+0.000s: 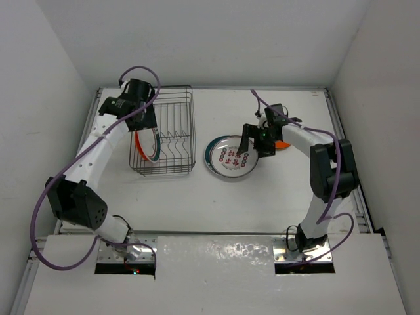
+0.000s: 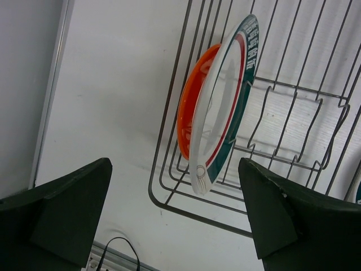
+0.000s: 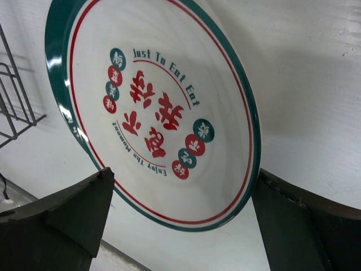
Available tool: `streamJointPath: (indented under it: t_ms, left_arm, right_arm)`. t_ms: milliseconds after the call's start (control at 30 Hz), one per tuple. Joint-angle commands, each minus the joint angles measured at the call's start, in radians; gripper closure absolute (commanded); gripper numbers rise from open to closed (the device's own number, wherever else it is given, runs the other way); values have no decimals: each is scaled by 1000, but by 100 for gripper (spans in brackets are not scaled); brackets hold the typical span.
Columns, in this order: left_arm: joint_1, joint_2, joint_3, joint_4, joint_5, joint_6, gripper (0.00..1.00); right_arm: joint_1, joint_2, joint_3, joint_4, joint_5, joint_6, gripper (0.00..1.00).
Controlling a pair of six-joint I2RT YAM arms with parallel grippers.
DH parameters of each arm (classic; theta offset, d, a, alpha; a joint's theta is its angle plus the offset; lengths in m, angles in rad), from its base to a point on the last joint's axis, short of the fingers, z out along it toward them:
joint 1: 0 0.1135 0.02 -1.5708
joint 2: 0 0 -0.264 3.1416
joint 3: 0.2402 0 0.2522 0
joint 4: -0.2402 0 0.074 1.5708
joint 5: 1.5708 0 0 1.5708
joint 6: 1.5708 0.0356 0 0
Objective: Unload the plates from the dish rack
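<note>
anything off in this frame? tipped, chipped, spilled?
Nothing stands out. The orange plate and the teal-rimmed plate stand on edge in the dish rack, leaning together. The printed plate lies intact but off-centre on another teal-rimmed plate. No spills visible.

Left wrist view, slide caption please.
Open left hand faces orange plate and white plate upright in the rack.
</note>
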Motion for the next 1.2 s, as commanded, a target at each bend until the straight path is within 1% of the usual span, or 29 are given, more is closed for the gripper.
streamJointPath:
  t_ms: [0, 33, 100, 133, 267, 400, 500, 533, 567, 600, 700, 733, 767, 833, 933, 1033, 1067, 1100, 1167]
  left_arm:
    - [12, 14, -16, 70, 6, 13, 9]
    - [13, 30, -20, 75, 6, 13, 11]
    - [15, 45, -25, 91, 9, 13, 13]
    - [18, 60, -29, 99, 18, 14, 16]
    - [17, 97, -30, 114, 27, 14, 23]
    - [17, 135, -33, 125, 27, 14, 29]
    - [17, 148, -28, 127, 27, 14, 39]
    - [17, 154, -22, 127, 24, 14, 48]
    - [17, 154, -19, 125, 24, 16, 53]
    - [17, 160, -5, 121, 21, 16, 62]
    - [17, 166, 24, 85, -8, 19, 79]
    - [17, 165, 48, 76, -20, 19, 85]
    - [17, 162, 61, 55, -37, 19, 87]
    - [17, 149, 96, 45, -71, 31, 95]
    - [17, 140, 148, 21, -103, 43, 100]
    - [17, 120, 211, 7, -85, 97, 100]
    - [17, 120, 211, 6, -85, 97, 100]
    - [17, 113, 239, 4, -70, 121, 100]
    - [17, 100, 271, -10, -51, 135, 100]
  right_arm:
    - [14, -20, 49, -83, 36, -36, 1]
    - [15, -28, 45, -85, 42, -31, 1]
    - [15, -55, 31, -71, 30, -19, 1]
    - [15, -61, 26, -62, 22, -14, 1]
    - [15, -63, 69, -158, 96, -19, 1]
    - [19, -84, 65, -175, 71, -19, 1]
    - [19, -98, 66, -177, 31, -16, 1]
    - [17, -113, 59, -171, 34, -9, 1]
    - [19, -123, 54, -169, 40, -6, 1]
    - [19, -132, 52, -169, 48, -2, 1]
    - [19, -158, 57, -187, 57, 4, 1]
    - [17, -163, 63, -197, 60, 6, 1]
    - [19, -169, 74, -218, 68, 6, 1]
    - [19, -175, 91, -241, 83, 15, 1]
    - [17, -190, 123, -276, 103, 37, 1]
    - [19, -204, 175, -318, 117, 89, 1]
    - [19, -204, 184, -319, 117, 98, 1]
    - [17, -215, 193, -316, 102, 109, 1]
    - [19, -230, 201, -245, 42, 136, 1]
